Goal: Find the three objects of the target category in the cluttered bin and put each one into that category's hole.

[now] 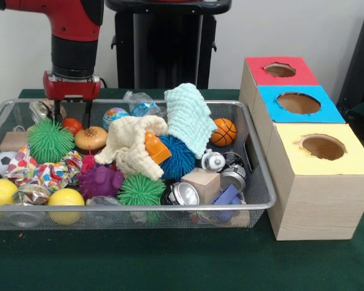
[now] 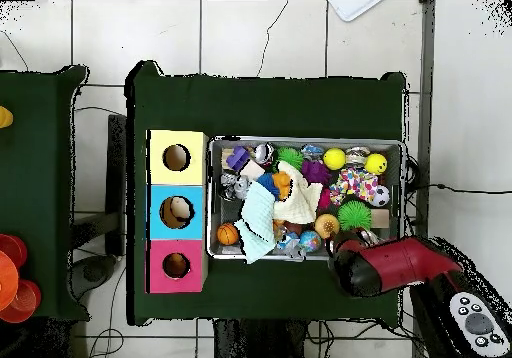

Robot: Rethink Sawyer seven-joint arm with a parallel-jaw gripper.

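Observation:
The silver wire-mesh bin (image 1: 170, 208) sits on the green table, packed with toys; it also shows in the overhead view (image 2: 308, 140). No plush animal shows; they are hidden or out of view. An orange object (image 1: 156, 147) pokes out from under a cream cloth (image 1: 130, 142), and I cannot tell what it is. My gripper (image 1: 72, 113) hangs open and empty over the bin's far left corner, just above a small red ball (image 1: 73, 125) and beside a green spiky ball (image 1: 50, 140). The red-topped hole (image 1: 280, 70) is in the farthest box on the right, and also shows in the overhead view (image 2: 176, 265).
Blue-topped (image 1: 298, 103) and yellow-topped (image 1: 323, 147) boxes stand in a row with the red one, against the bin's right side. A mint cloth (image 1: 188, 118), a blue spiky ball (image 1: 177, 159), a mini basketball (image 1: 223, 131), a wooden block (image 1: 201, 183) and yellow balls (image 1: 65, 198) crowd the bin.

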